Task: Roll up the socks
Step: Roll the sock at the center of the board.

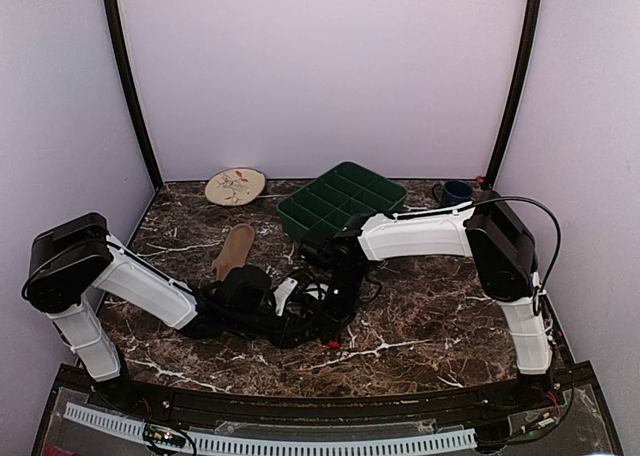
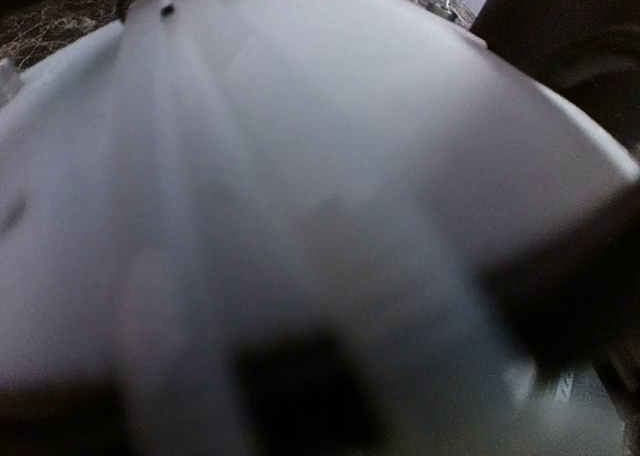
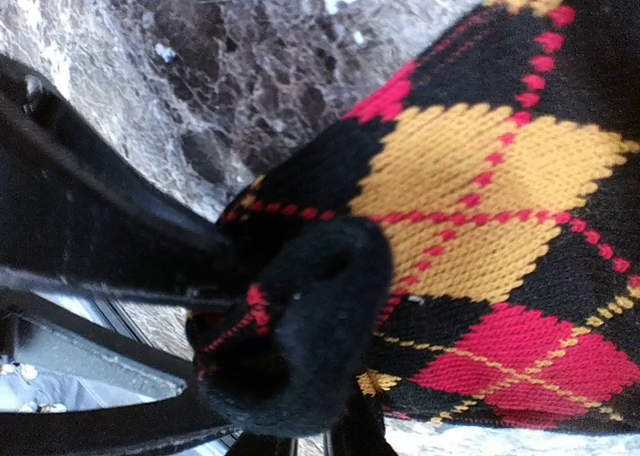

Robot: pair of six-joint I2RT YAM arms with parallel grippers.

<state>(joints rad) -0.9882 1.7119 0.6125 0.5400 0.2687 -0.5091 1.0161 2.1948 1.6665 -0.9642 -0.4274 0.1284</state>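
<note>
The black argyle sock [image 3: 480,176], with red and yellow diamonds, lies on the marble and fills the right wrist view. Its black end is folded into a thick roll [image 3: 300,326] right at my right gripper [image 3: 340,426], which is shut on it. In the top view both grippers meet low over the table's middle, the right gripper [image 1: 327,306] beside the left gripper [image 1: 290,321], and they hide that sock. The tan sock [image 1: 233,251] lies flat to the left, apart from both. The left wrist view shows only a blurred grey-white surface, so its jaws are hidden.
A round beige plate [image 1: 235,186] sits at the back left. A green compartment tray [image 1: 342,198] stands at the back centre, just behind the right arm's wrist. A dark blue mug [image 1: 456,192] is at the back right.
</note>
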